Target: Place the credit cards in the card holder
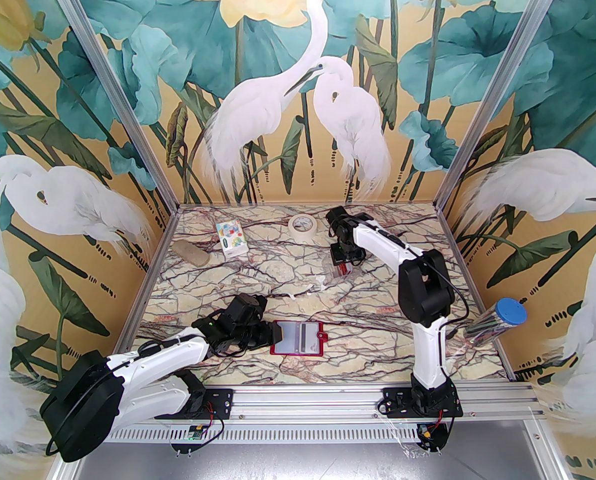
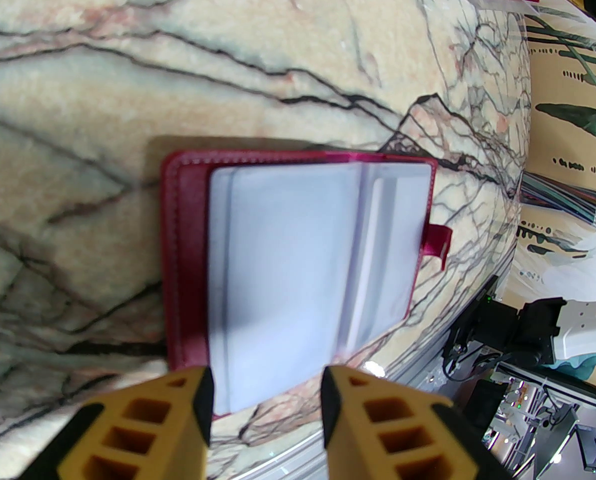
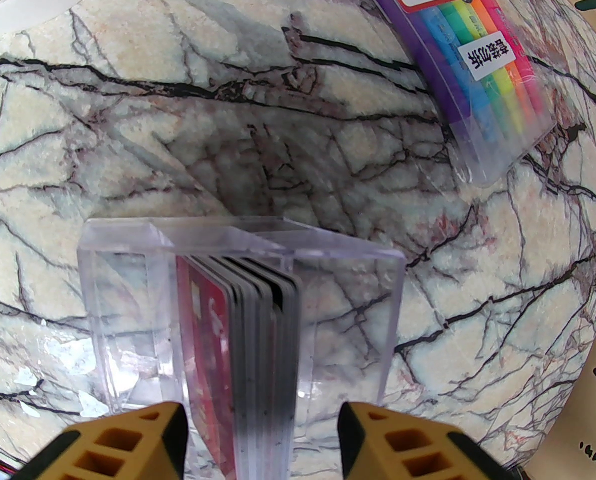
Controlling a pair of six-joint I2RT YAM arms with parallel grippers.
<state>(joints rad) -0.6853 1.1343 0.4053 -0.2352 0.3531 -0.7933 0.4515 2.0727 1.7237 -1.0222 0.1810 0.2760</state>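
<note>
Bare table [image 1: 378, 338] right of and just behind the card holder [image 1: 298, 337], free to pass. Left tool [image 2: 266, 375] crowds its left edge. Well behind-right: clear box [image 3: 122, 308], right tool [image 3: 261, 418] over it. Far behind: tape roll [image 1: 303, 227], packet [image 1: 231, 238].

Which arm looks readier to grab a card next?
Right. The right gripper is open astride the credit cards in the clear box; the left gripper is at the open card holder, far from them.

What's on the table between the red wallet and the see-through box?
From the top camera, mostly bare marble table, with a few tiny pale scraps. The card holder and the clear box sit well apart.
</note>
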